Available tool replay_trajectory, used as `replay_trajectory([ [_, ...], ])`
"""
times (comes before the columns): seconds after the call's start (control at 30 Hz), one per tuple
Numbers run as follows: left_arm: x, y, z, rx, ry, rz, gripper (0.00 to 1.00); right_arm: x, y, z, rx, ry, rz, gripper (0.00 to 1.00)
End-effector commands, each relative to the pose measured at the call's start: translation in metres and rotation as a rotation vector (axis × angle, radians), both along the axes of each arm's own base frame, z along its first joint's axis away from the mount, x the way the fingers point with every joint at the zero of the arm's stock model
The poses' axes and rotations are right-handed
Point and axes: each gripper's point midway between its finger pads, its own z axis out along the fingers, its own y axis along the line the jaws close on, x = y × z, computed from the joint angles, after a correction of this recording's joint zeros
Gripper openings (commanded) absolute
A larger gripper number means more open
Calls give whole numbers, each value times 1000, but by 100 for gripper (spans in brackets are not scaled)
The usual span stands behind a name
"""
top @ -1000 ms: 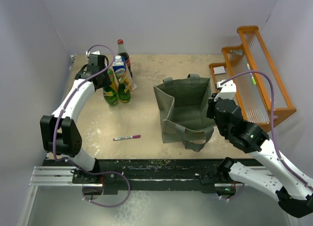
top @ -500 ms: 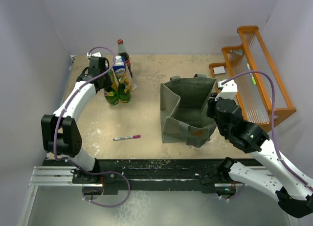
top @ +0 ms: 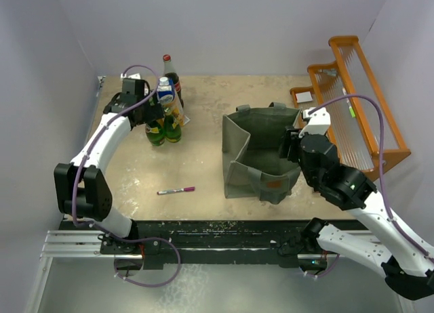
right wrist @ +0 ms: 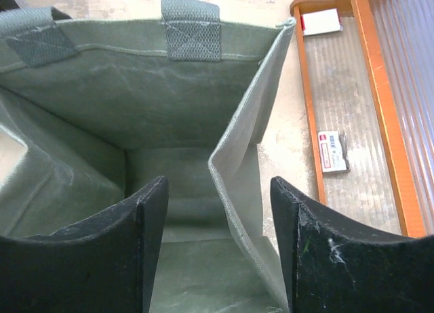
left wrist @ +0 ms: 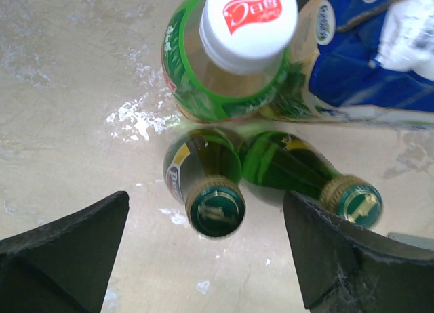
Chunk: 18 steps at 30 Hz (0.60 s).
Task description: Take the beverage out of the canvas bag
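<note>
Across mid-frame, worktop (top: pixel 196 164): tan, scuffed, carries everything.
canvas bag (top: pixel 234 157): centre-right of top view, upright, mouth open; bare fabric floor shows in R wrist view.
orange rack (top: pixel 344 40): far right edge, just beside bag.
R gripper (right wrist: pixel 217 191): at bag's right rim; jaws partly apart, straddling the side wall w/o pinching it.
L gripper (left wrist: pixel 205 204): upper left, above the drinks; jaws wide, gripping nothing.
drinks: upper left of top view, outside bag, well apart from it, bunched close.
carton (left wrist: pixel 380 62): blue/white, upper right of L wrist view.
white-cap bottle (left wrist: pixel 247 18): green label, beside carton.
green glass bottle (left wrist: pixel 213 208): upright, between L jaws, untouched.
2nd green bottle (left wrist: pixel 352 203): next to it, by the right jaw.
pen (top: pixel 176 190): lower left of centre, lying flat, alone.
</note>
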Motion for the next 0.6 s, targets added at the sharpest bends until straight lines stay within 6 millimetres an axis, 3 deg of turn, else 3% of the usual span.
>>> replay_trajectory([
  [0.0,-13,-9,70,-74,-142,-36,100,-3,1,24,63,-10,-4,71],
  [0.03,-19,-13,78,-97,-154,-47,99,-5,2,25,68,-3,8,76],
  [0.1,-30,-26,98,-148,-193,-118,99,-8,1,29,82,7,5,97],
  [0.13,-38,-32,109,-173,-212,-152,99,-12,0,32,95,15,6,100],
  [0.33,-101,-71,198,-313,-382,-401,99,-35,-8,74,160,9,59,100],
  [0.57,-177,-63,302,-235,-625,-510,99,-63,-31,136,239,-72,84,100],
])
